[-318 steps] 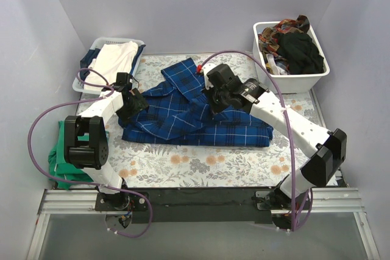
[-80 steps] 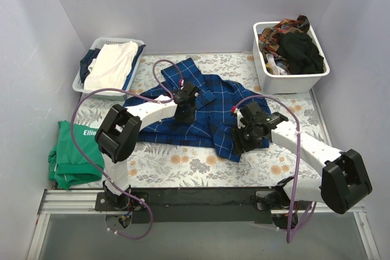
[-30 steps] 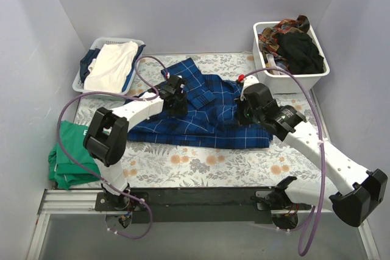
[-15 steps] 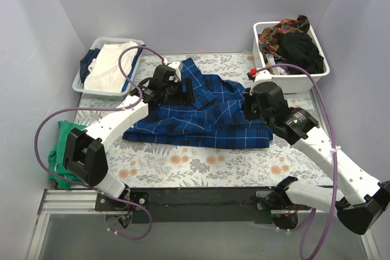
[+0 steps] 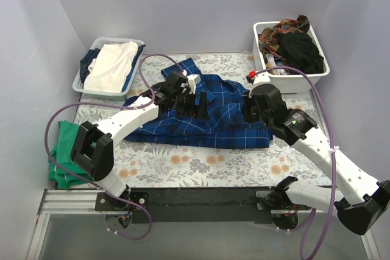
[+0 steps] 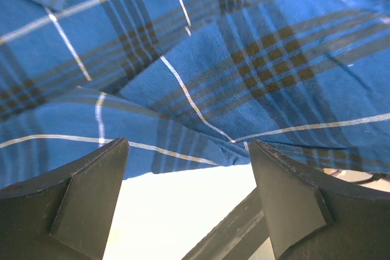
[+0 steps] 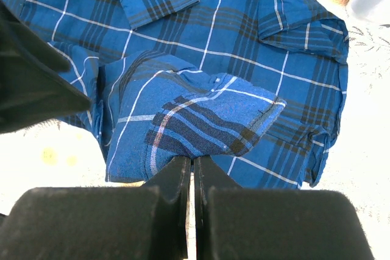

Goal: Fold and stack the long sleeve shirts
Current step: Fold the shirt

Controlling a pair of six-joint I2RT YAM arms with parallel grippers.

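The dark blue plaid long sleeve shirt [image 5: 183, 123] lies spread across the middle of the floral table cloth [image 5: 183, 162]. My left gripper [image 5: 199, 104] is open and empty just above the shirt's middle. In the left wrist view the shirt [image 6: 244, 59] fills the top, with my left gripper [image 6: 189, 181] wide open below its edge. My right gripper [image 5: 249, 115] is at the shirt's right side, shut on a folded piece of it. In the right wrist view that gripper [image 7: 194, 161] pinches a bunched fold of the shirt [image 7: 213, 47].
A white basket [image 5: 91, 50] with white and dark clothes stands at the back left. A white bin [image 5: 301, 80] full of mixed clothes stands at the back right. A folded green garment [image 5: 67, 156] lies at the table's left edge.
My left gripper has moved right and a little nearer, from the collar area to over the shirt's middle. My right gripper has stayed shut on the shirt, almost still.
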